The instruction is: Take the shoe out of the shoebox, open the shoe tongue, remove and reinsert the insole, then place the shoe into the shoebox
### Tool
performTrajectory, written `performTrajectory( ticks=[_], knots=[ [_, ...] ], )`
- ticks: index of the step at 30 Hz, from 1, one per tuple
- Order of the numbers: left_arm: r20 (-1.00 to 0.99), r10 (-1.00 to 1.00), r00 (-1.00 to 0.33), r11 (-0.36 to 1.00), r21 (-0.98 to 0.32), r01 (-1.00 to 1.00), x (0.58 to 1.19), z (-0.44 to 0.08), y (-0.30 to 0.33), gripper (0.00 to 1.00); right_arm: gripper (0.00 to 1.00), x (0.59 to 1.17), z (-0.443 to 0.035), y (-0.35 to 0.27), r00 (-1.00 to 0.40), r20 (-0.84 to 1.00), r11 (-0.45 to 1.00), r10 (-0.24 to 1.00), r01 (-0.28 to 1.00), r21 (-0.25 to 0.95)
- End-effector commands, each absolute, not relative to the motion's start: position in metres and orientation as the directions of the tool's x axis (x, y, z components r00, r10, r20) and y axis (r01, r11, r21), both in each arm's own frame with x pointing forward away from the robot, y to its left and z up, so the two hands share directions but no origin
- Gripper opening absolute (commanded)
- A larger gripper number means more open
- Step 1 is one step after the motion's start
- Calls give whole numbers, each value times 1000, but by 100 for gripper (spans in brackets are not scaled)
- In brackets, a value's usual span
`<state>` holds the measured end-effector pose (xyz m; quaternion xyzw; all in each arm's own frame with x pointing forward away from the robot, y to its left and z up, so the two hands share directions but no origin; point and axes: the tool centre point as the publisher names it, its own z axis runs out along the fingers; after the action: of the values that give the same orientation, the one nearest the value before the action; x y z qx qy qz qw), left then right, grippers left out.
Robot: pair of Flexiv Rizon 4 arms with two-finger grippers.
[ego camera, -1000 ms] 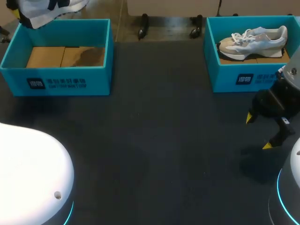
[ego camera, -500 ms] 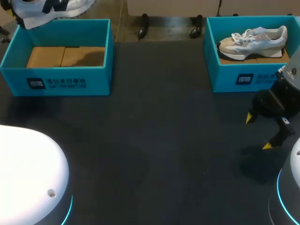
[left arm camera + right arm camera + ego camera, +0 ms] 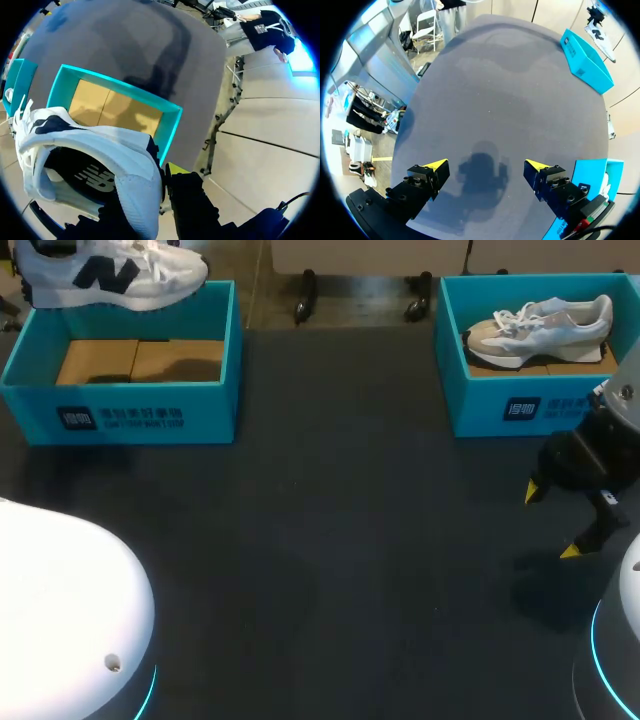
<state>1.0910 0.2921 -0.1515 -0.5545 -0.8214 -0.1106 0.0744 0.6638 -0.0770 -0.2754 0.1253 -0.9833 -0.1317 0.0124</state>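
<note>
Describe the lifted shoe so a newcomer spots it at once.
At the table's far left stands a teal shoebox with bare cardboard floor. The lifted shoe hangs above its back wall, heel in the left gripper. Unlike the beige-toned shoe lying in the right shoebox, it bears a dark side mark.

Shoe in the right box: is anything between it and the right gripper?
Yes: the front wall of the box stands between the right gripper and the shoe. Nothing covers the shoe from above.
</note>
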Motion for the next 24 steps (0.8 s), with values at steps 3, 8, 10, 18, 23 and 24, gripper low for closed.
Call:
performTrajectory(
  ticks=[3, 8, 10, 18, 23, 24],
  knots=[
    [220, 914, -341, 330, 88, 940, 1096, -151, 291, 0, 100, 663, -277, -76, -968, -10, 935, -250, -244, 259],
    [132, 966, -224, 223, 20, 975, 1102, -166, 295, 0, 100, 663, -277, -76, -968, -10, 935, -250, -244, 259],
    [160, 965, -208, 206, 33, 978, 1104, -175, 296, 0, 100, 663, -277, -76, -968, -10, 935, -250, -244, 259],
    [204, 972, -113, 104, 57, 993, 1100, -196, 288, 0, 100, 663, -277, -76, -968, -10, 935, -250, -244, 259],
    [207, 973, -102, 96, 42, 995, 1101, -215, 287, 0, 100, 663, -277, -76, -968, -10, 935, -250, -244, 259],
    [210, 973, -99, 93, 35, 995, 1101, -221, 288, 0, 100, 663, -277, -76, -968, -10, 935, -250, -244, 259]
  ],
)
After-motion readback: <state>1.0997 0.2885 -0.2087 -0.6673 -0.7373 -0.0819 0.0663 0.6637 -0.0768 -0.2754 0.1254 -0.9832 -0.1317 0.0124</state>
